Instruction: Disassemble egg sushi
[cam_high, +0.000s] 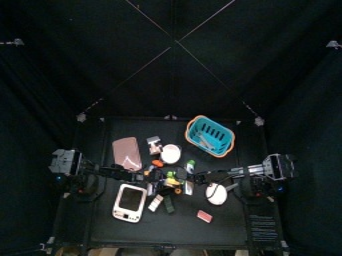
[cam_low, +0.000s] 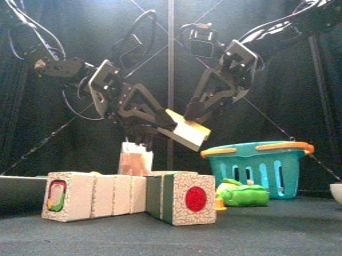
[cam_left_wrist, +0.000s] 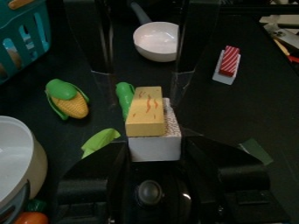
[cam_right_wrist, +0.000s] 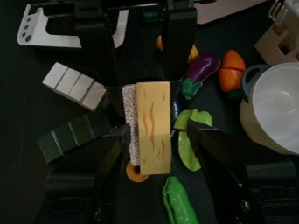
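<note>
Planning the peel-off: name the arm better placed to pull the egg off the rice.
Right. Its open gripper straddles the egg slab, while the left gripper holds the rice block underneath.

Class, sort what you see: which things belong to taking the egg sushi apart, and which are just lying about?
Part of the job: egg sushi; left gripper, holding it; right gripper, open, close to it.
Lying about: corn; white bowl; teal basket; eggplant; red-topped sushi piece.
</note>
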